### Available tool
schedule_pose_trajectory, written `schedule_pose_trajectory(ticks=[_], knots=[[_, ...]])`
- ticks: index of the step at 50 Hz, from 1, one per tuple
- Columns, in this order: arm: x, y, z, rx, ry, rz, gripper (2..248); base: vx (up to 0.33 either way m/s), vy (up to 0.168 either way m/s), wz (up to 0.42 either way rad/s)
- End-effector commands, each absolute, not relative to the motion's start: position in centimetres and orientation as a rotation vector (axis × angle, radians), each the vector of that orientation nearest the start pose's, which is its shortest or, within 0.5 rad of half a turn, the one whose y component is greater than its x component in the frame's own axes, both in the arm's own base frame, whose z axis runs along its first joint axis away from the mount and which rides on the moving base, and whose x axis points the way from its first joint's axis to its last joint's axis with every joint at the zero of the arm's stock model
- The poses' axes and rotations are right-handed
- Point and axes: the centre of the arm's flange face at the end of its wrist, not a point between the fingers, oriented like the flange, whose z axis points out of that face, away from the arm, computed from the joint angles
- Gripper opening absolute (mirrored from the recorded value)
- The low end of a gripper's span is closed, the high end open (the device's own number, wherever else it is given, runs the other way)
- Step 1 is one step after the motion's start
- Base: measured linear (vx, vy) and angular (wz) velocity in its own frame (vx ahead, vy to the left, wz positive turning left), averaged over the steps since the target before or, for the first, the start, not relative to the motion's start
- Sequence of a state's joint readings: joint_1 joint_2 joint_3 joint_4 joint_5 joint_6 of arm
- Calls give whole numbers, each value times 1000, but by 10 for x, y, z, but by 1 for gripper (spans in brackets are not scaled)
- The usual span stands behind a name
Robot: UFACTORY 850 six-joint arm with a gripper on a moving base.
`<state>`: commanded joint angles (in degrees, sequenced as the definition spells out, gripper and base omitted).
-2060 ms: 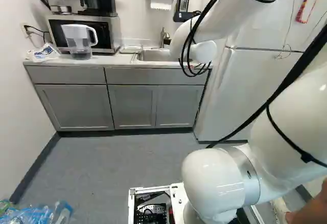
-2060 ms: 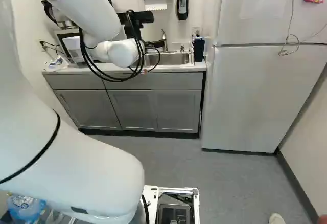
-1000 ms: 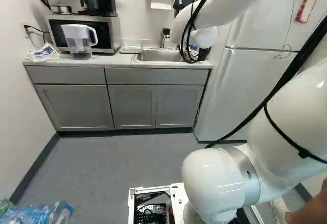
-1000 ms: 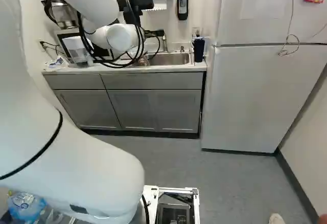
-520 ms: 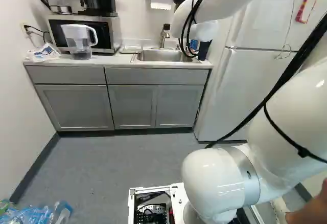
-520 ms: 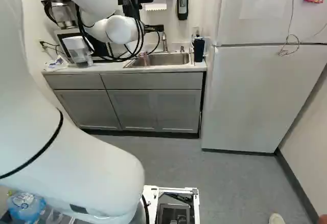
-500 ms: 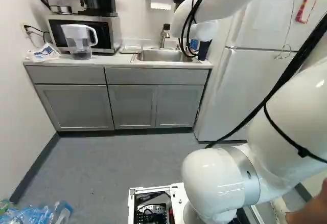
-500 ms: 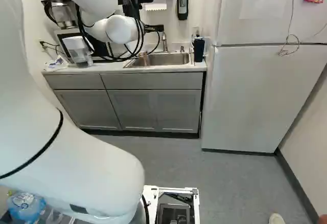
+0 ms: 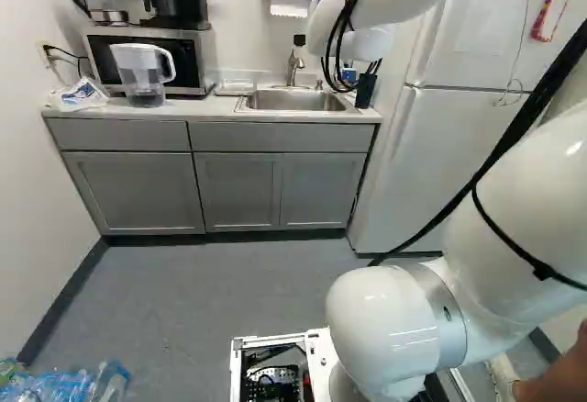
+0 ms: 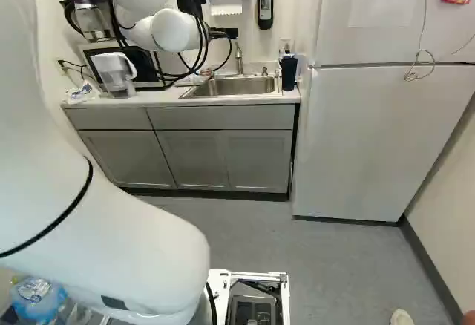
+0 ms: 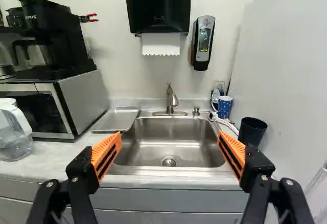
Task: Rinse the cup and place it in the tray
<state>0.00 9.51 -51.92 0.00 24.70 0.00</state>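
Note:
My gripper (image 10: pixel 223 33) shows only in part in the right base view, as a black piece beyond the white wrist, above the sink's level. In the wrist view the gripper (image 11: pixel 170 138) stands wide open with nothing between its orange pads; the steel sink (image 11: pixel 176 137) lies ahead of it. A blue dotted mug (image 11: pixel 224 107) stands on the counter at the sink's far corner, on the fridge side. Nearer, beside one finger, is a dark cup (image 11: pixel 252 131), partly hidden by it. The metal tray (image 11: pixel 116 119) lies on the counter beside the sink, toward the microwave.
The faucet (image 11: pixel 170 100) rises behind the sink. A microwave (image 11: pixel 82 98), with a coffee maker on top, and a water pitcher (image 9: pixel 142 73) stand on the counter. A towel dispenser (image 11: pixel 157 4) and soap dispenser (image 11: pixel 203 42) hang above. The fridge (image 10: pixel 378 139) flanks the counter.
My arm's wrist has risen in both base views, uncovering more of the sink and the dark cup. The base has not moved, and the counter things stay where they were.

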Motion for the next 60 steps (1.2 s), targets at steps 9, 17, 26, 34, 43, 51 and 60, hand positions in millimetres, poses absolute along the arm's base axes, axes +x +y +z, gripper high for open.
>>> schedule_pose_trajectory(ticks=[9, 17, 26, 34, 43, 51, 60], knots=[[471, 0, 680, -2286, 0, -2155, 247, 0, 0, 0], [471, 0, 680, -2286, 0, -2155, 247, 0, 0, 0], [471, 0, 680, -2286, 0, -2155, 247, 0, 0, 0], [471, 0, 680, -2286, 0, -2155, 247, 0, 0, 0], [471, 0, 680, -2286, 0, -2155, 247, 0, -5, -35], [471, 0, 680, -2286, 0, -2155, 247, -6, -28, -151], [471, 0, 680, -2286, 0, -2155, 247, 41, 3, 1]])
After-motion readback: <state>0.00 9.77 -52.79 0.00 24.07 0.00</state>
